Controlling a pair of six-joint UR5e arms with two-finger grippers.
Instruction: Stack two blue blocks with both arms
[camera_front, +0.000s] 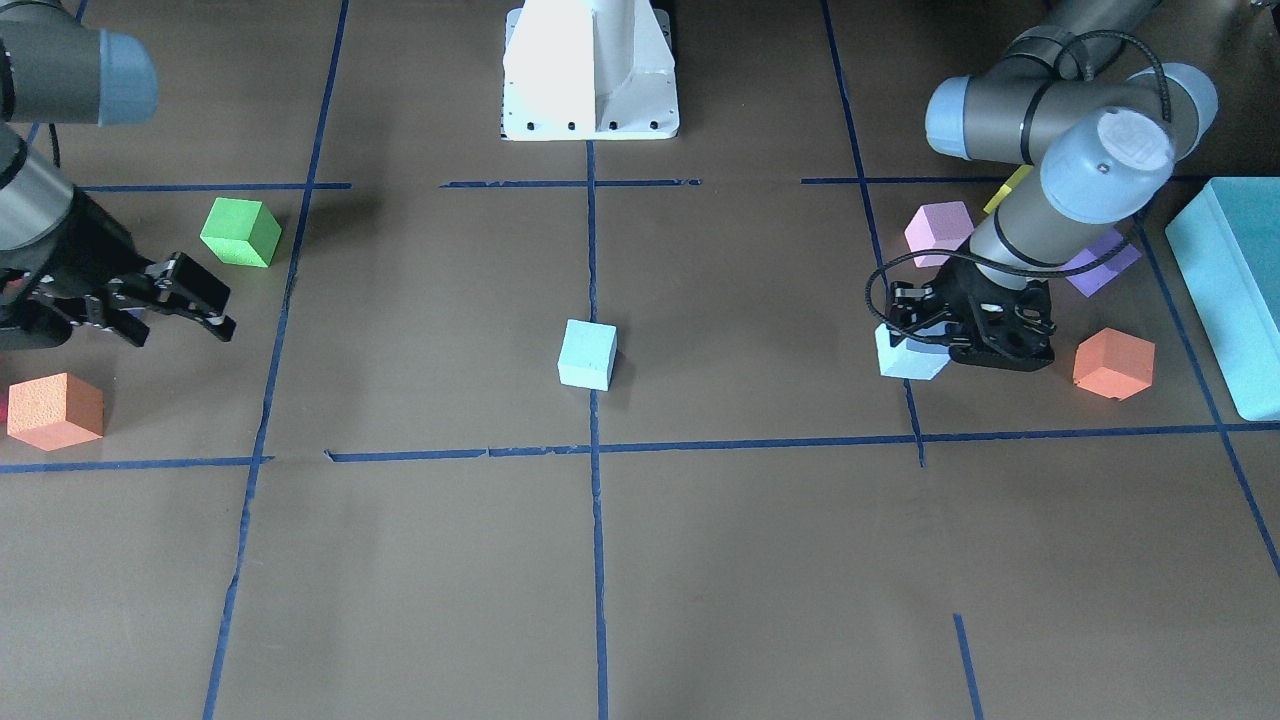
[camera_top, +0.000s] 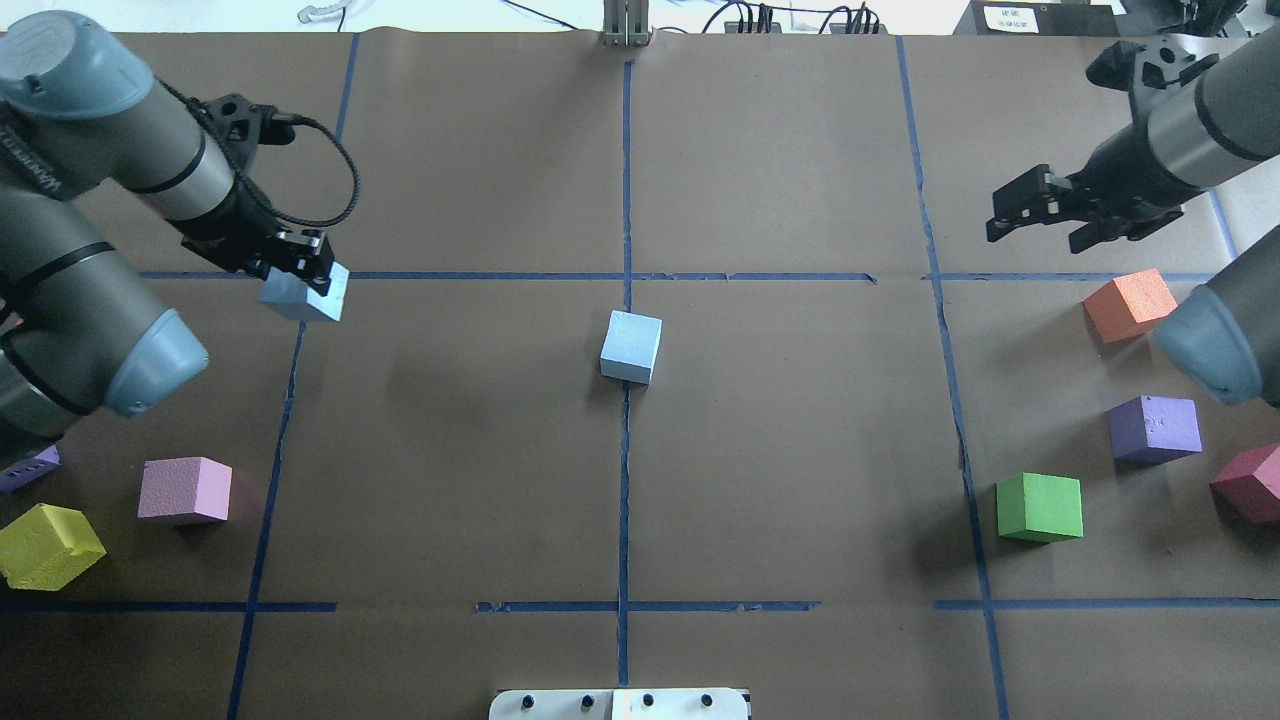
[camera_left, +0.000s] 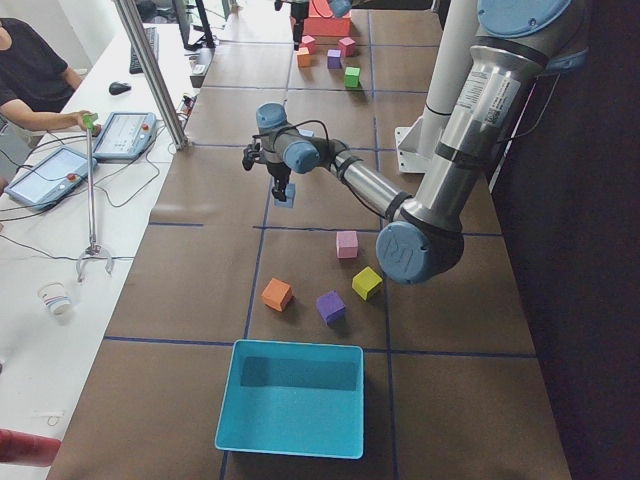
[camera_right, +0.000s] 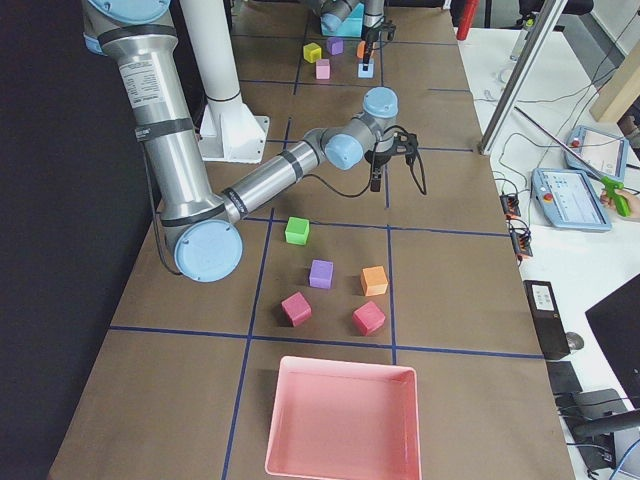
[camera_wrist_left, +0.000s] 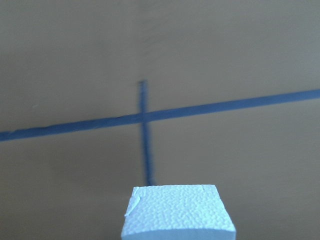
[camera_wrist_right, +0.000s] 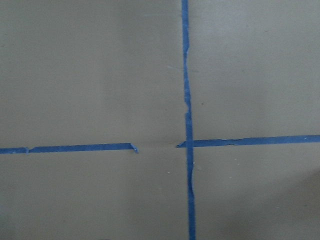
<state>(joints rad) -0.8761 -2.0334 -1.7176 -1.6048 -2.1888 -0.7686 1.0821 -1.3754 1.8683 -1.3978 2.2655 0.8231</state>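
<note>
One pale blue block (camera_top: 631, 346) sits on the table's centre tape line, also in the front view (camera_front: 587, 354). My left gripper (camera_top: 298, 262) is shut on the other blue block (camera_top: 305, 293) and holds it low over the table at a tape crossing. This block also shows in the front view (camera_front: 910, 358), below the gripper (camera_front: 975, 330), and at the bottom of the left wrist view (camera_wrist_left: 177, 212). My right gripper (camera_top: 1035, 238) is open and empty at the far right, apart from any cube; it also shows in the front view (camera_front: 180, 330).
On the right lie an orange cube (camera_top: 1130, 304), a purple cube (camera_top: 1155, 428), a green cube (camera_top: 1040, 507) and a crimson cube (camera_top: 1250, 483). On the left lie a pink cube (camera_top: 185, 490) and a yellow cube (camera_top: 48, 545). A teal bin (camera_front: 1235, 290) stands at the left end.
</note>
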